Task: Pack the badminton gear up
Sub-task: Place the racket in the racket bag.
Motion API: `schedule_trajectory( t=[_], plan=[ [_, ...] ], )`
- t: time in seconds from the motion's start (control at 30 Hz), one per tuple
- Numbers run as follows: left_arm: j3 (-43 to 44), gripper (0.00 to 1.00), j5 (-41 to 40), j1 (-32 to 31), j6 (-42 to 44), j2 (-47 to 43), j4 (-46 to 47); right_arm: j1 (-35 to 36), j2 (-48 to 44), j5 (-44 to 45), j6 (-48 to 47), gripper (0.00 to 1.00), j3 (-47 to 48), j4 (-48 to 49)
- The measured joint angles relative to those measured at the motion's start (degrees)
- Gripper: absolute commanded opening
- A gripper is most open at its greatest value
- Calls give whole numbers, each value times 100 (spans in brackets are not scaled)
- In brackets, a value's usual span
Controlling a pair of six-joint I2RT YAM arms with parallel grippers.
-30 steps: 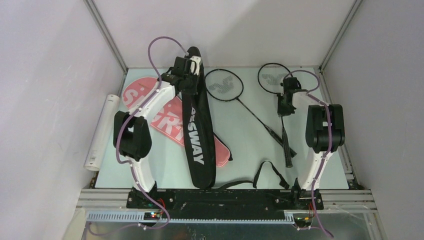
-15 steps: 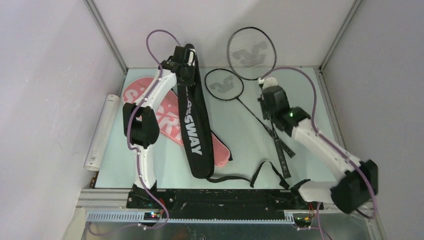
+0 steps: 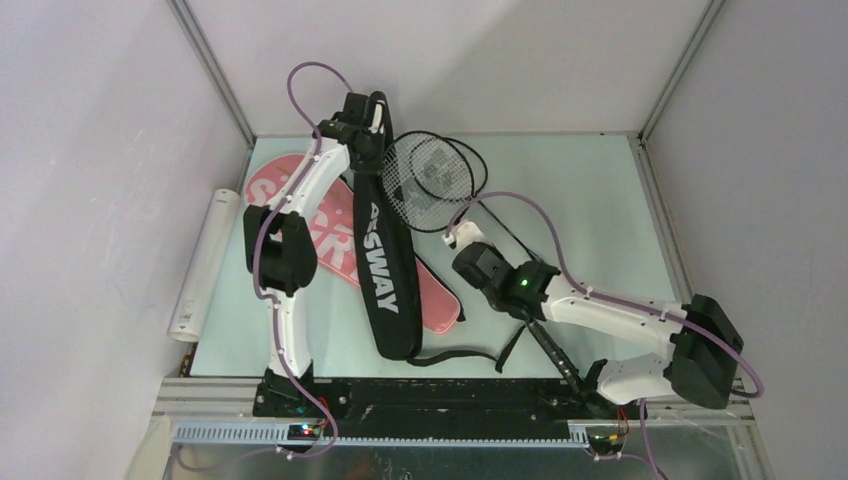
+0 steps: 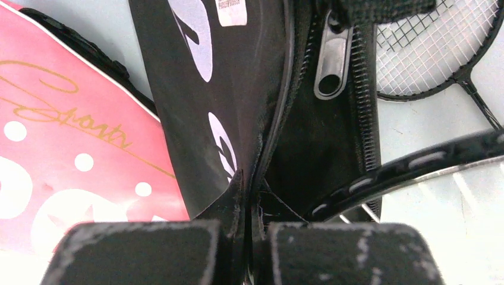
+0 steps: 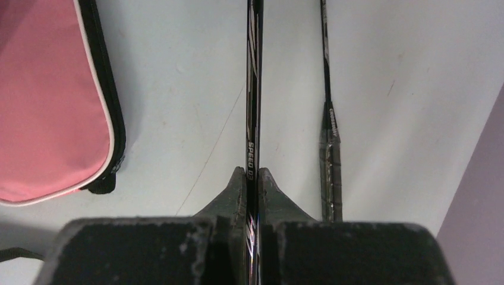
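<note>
Right end effector (image 5: pixel 252 178) is closed hard on the thin shaft of a black racket (image 5: pixel 252 89), the two pads meeting on it with hardly a gap. Left end effector (image 4: pixel 246 184) is likewise shut, pinching a fold of the black bag (image 4: pixel 196 89) at the edge of its open mouth, just below the zipper pull (image 4: pixel 328 65).

From where I stand, the held racket is off the desk (image 3: pixel 600 220), and its head sits right at the bag's raised upper end. A second black racket (image 5: pixel 325 71) lies flat on the desk alongside. The pink bag (image 3: pixel 310 225) rests partly under the black one, and the tube (image 3: pixel 203 265) lies at the far left edge.

I'd judge the racket to be light and stiff, but long, so a grip on the slick, narrow shaft may let it twist or slide; nearer the handle would steady it. Its strings and rim look like the parts to keep from snagging. The bag is soft cloth that will sag shut unless it is held by the seam beside the zip, as it is now.
</note>
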Motion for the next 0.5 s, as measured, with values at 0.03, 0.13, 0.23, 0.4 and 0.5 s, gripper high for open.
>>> schedule_trajectory(
  t=[0.03, 0.13, 0.23, 0.4, 0.5],
  plan=[
    [0, 0, -4, 0, -24, 0, -11, 125, 76, 101, 57, 0, 0, -39],
    [0, 0, 0, 11, -87, 0, -48, 372, 236, 315, 258, 0, -2, -199],
    [-7, 0, 2, 11, -142, 0, -48, 511, 409, 487, 461, 0, 0, -363],
    [-136, 0, -17, 4, -269, -50, -59, 743, 772, 662, 702, 0, 2, -560],
    [-190, 0, -70, 2, -385, -101, -68, 927, 1062, 717, 846, 0, 87, -688]
  ],
)
